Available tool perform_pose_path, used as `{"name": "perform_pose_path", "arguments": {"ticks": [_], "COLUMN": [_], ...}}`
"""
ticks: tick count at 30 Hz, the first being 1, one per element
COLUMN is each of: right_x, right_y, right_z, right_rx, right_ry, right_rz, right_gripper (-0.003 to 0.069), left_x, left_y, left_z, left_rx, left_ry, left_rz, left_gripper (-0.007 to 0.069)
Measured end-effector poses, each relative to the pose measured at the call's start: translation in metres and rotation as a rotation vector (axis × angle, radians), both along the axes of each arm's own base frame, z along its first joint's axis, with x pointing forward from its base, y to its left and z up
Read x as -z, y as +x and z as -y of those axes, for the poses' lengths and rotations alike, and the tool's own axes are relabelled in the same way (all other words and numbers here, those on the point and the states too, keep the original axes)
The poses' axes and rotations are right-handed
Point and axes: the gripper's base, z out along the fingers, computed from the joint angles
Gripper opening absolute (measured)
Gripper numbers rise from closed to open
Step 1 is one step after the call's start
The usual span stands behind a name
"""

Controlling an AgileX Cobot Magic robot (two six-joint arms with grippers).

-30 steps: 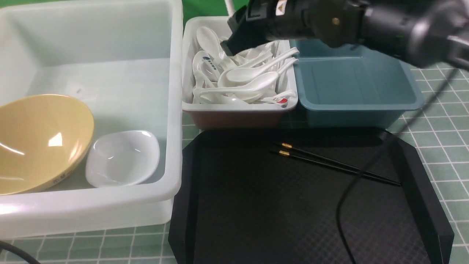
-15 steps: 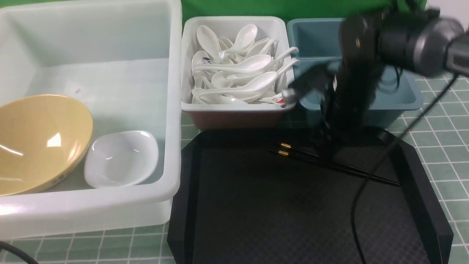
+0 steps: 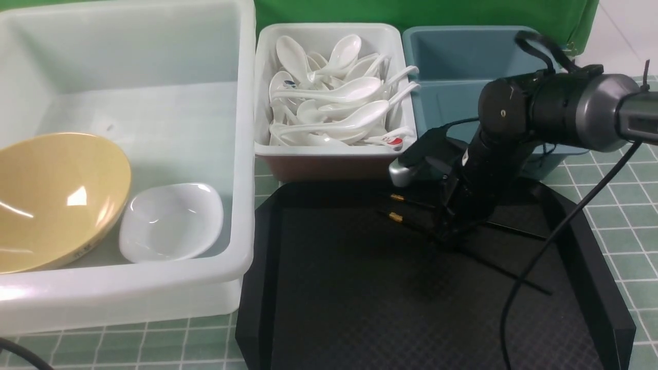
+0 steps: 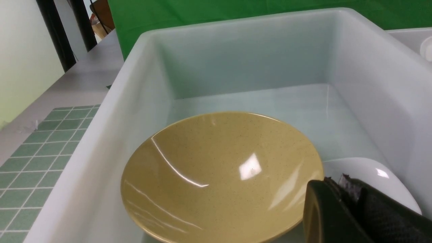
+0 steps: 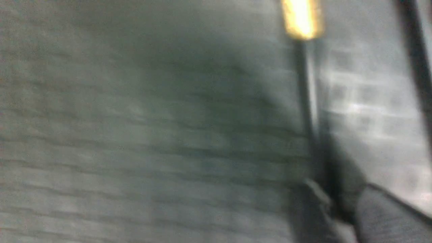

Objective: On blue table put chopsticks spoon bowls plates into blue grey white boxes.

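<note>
Has dropped right gripper onto black tray near its far edge, jaws narrow astride one of the chopsticks, now splayed apart; cannot tell if gripped. Keeps left gripper closed over white box.

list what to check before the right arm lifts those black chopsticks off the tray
1. Right claw down at the thin black gold-banded chopsticks on the black textured tray: ok.
2. Both sticks inside the claw: cannot tell; right wrist view shows one.
3. Grip closed: cannot tell, blurred.
4. Sticks parallel: not ok, splayed.
5. Blue-grey plastic tub free inside: ok.
6. Left claw shut, clear of the tray: ok.
</note>
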Motion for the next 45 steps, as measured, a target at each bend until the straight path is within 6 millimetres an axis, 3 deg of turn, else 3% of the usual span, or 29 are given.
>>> {"name": "perform_pose_path", "arguments": {"ticks": [2,3,7,11,14,16,17,19,21,24,26,27,29,30,32,36,38,40,45], "right_x": [0.000,-0.001,-0.006,-0.024,-0.078,-0.118,-0.121,-0.150,-0.156,-0.138,-0.118,-0.116,-0.099,-0.092,-0.092,-0.092,-0.082,-0.056,-0.010], "right_y": [-0.005,-0.007,-0.020,-0.027,-0.023,-0.011,-0.010,0.009,0.024,0.047,0.060,0.061,0.066,0.062,0.053,0.028,0.016,0.009,0.014], "right_z": [-0.009,-0.014,-0.029,-0.029,-0.017,-0.004,-0.002,0.020,0.033,0.053,0.063,0.063,0.069,0.070,0.068,0.059,0.055,0.053,0.052], "right_rx": [-0.011,-0.021,-0.084,-0.099,-0.071,-0.007,-0.001,0.107,0.182,0.278,0.317,0.317,0.330,0.321,0.296,0.232,0.198,0.164,0.153], "right_ry": [0.033,0.041,0.049,0.057,0.129,0.213,0.219,0.286,0.316,0.313,0.291,0.289,0.263,0.237,0.212,0.162,0.130,0.089,0.042], "right_rz": [-0.021,-0.025,-0.036,-0.005,0.241,0.505,0.530,0.791,0.914,0.970,0.948,0.945,0.883,0.785,0.660,0.421,0.304,0.195,0.087], "right_gripper": [0.0080,0.0070,0.0068,0.0068,0.0068,0.0068,0.0068,0.0068,0.0076,0.0132,0.0214,0.0223,0.0314,0.0373,0.0411,0.0423,0.0420,0.0405,0.0362], "left_x": [0.000,0.000,0.000,0.000,0.000,0.000,0.000,0.000,0.000,0.000,0.000,0.000,0.000,0.000,0.000,0.000,0.000,0.000,0.000], "left_y": [0.000,0.000,0.000,0.000,0.000,0.000,0.000,0.000,0.000,0.000,0.000,0.000,0.000,0.000,0.000,0.000,0.000,0.000,0.000], "left_z": [0.000,0.000,0.000,0.000,0.000,0.000,0.000,0.000,0.000,0.000,0.000,0.000,0.000,0.000,0.000,0.000,0.000,0.000,0.000], "left_rx": [0.000,0.000,0.000,-0.001,-0.001,-0.001,-0.001,-0.001,-0.001,-0.001,-0.001,-0.001,-0.001,-0.001,-0.001,-0.001,-0.001,-0.001,-0.001], "left_ry": [-0.001,-0.001,-0.002,-0.004,-0.004,-0.004,-0.004,-0.005,-0.005,-0.005,-0.005,-0.005,-0.005,-0.005,-0.005,-0.005,-0.005,-0.005,-0.005], "left_rz": [0.000,0.000,0.000,0.001,0.001,0.001,0.001,0.001,0.001,0.001,0.001,0.001,0.001,0.001,0.001,0.001,0.001,0.001,0.001], "left_gripper": [0.0001,0.0001,0.0001,0.0001,0.0001,0.0001,0.0001,0.0001,0.0001,0.0001,0.0001,0.0001,0.0001,0.0001,0.0001,0.0001,0.0001,0.0001,0.0001]}}
